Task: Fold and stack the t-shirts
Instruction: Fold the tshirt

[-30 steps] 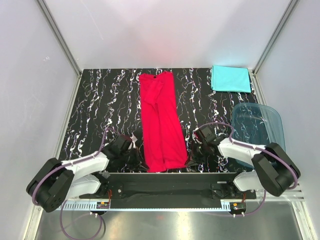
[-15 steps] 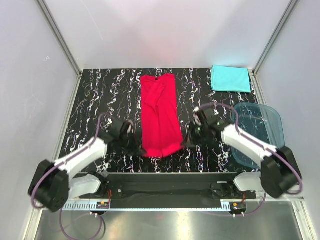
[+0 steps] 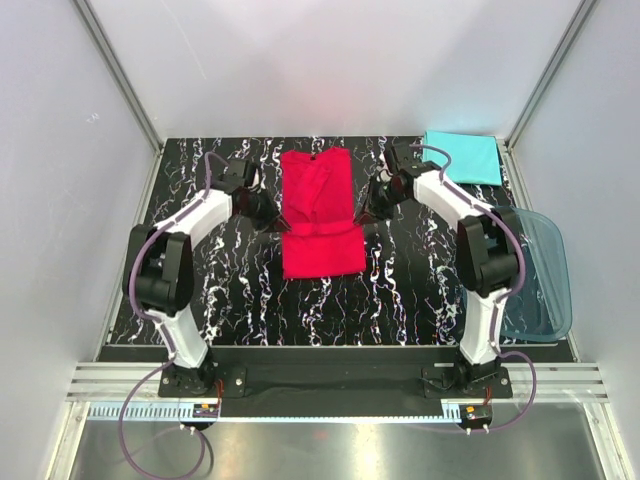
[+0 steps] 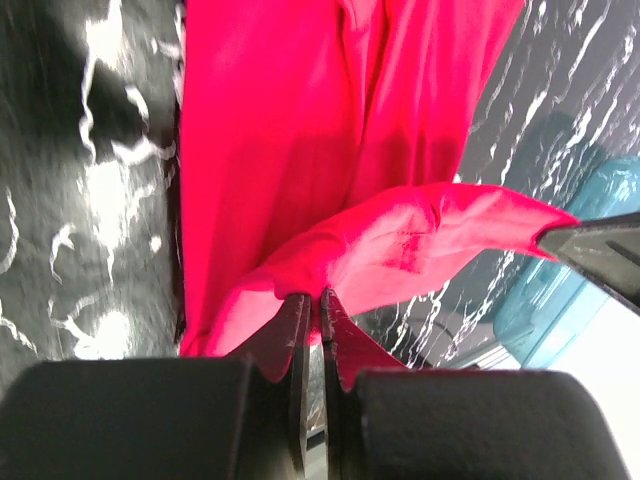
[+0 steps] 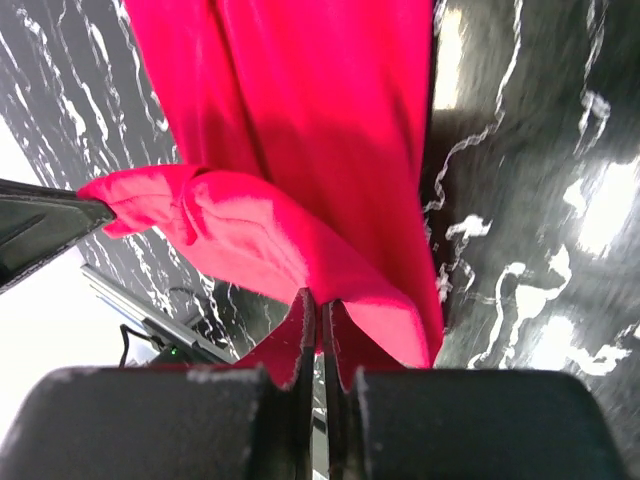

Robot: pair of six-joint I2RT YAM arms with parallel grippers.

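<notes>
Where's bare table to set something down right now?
Bare table: near strip between the red shirt and the arm bases. Crowded: left end effector and right end effector pinch its hem; turquoise shirt and tub fill the right edge.

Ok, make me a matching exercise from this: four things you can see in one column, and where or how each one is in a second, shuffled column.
1. bright red cloth t-shirt
2. turquoise cloth t-shirt
3. translucent blue plastic tub
4. left claw

A. folded flat at the far right corner of the table
B. shut on a corner of the red hem
C. mid-table, near end doubled back over itself
D. by the right edge, towards the near side

Pairs: 1-C, 2-A, 3-D, 4-B
</notes>
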